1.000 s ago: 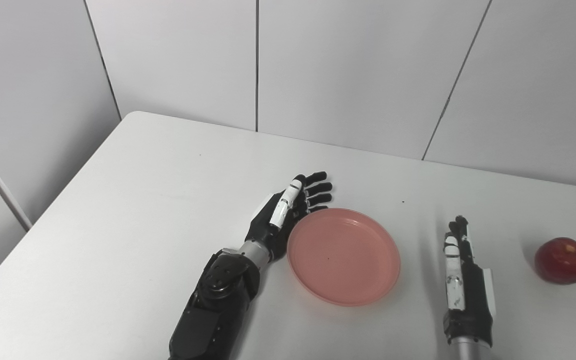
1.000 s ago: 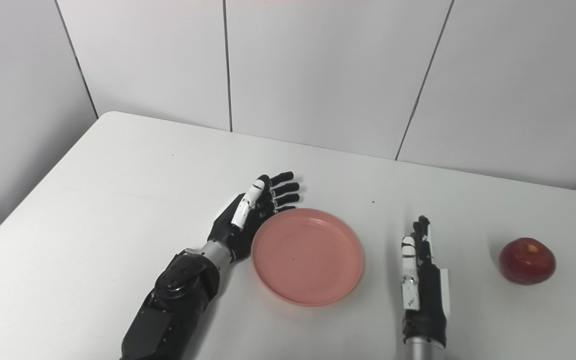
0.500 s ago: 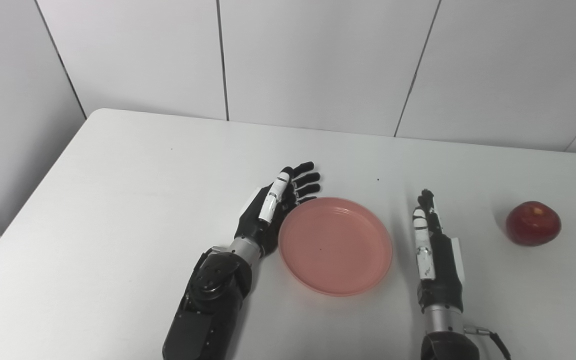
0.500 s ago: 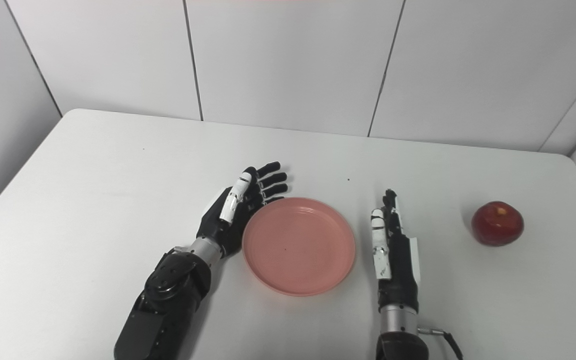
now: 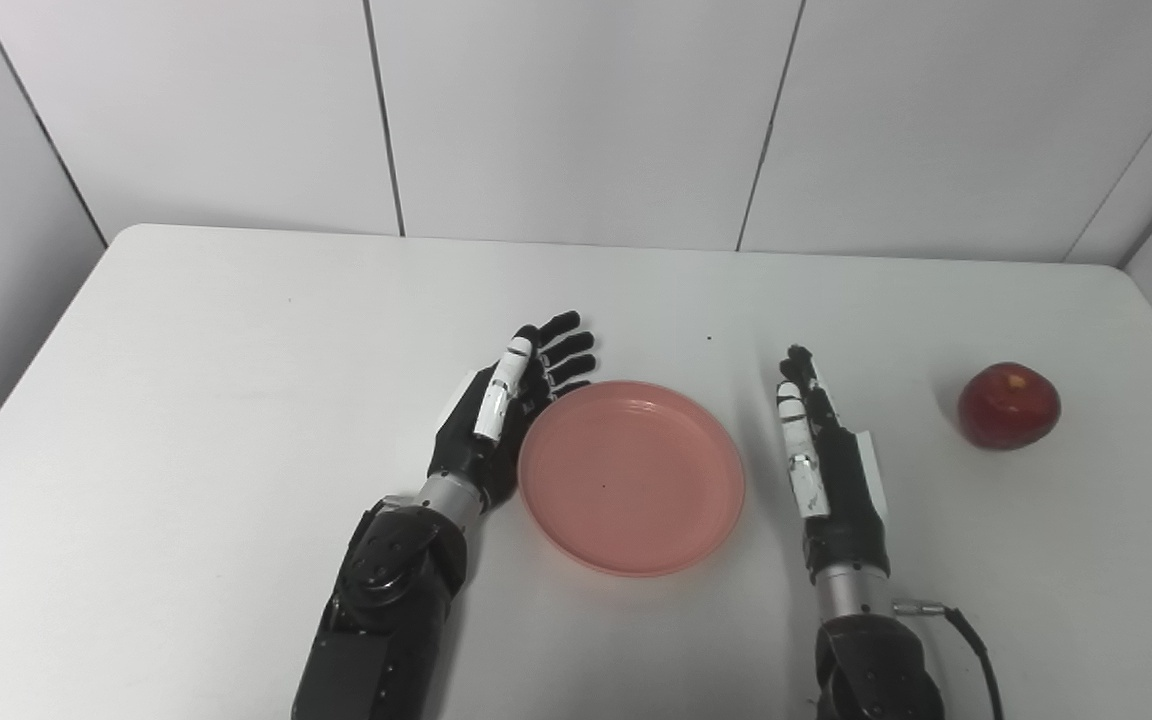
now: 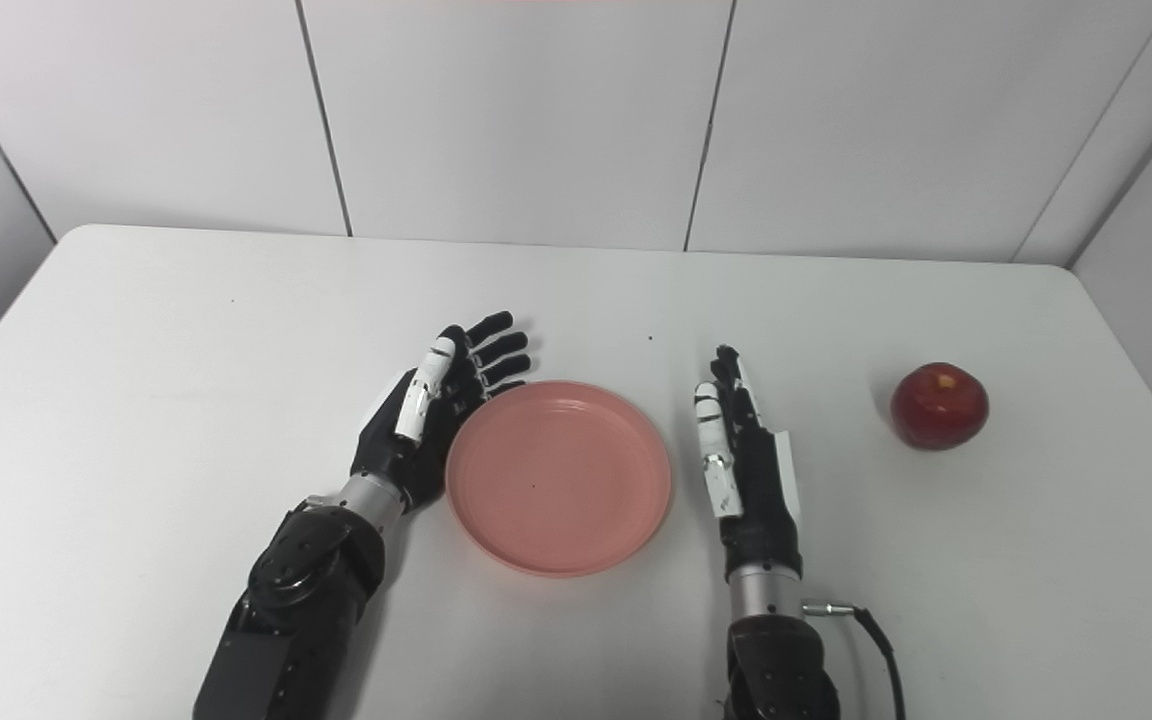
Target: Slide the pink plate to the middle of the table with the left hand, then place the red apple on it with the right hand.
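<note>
A round pink plate point(image 5: 632, 476) lies flat on the white table point(image 5: 186, 400), roughly at its middle, with nothing on it. My left hand point(image 5: 506, 410) rests open on its edge against the plate's left rim, fingers stretched toward the back wall. To the plate's right my right hand point(image 5: 821, 450) stands open on its edge, a small gap from the rim. The red apple point(image 5: 1008, 406) sits upright near the table's right side, well to the right of my right hand and untouched.
Grey wall panels point(image 5: 576, 110) close off the table's far edge. The table's right edge point(image 6: 1126, 380) runs close behind the apple. A thin cable point(image 5: 971, 640) trails from my right wrist over the tabletop.
The whole picture has swung, so the camera moved toward the right. The plate and my left hand have slid right together, closer to my right hand and the apple.
</note>
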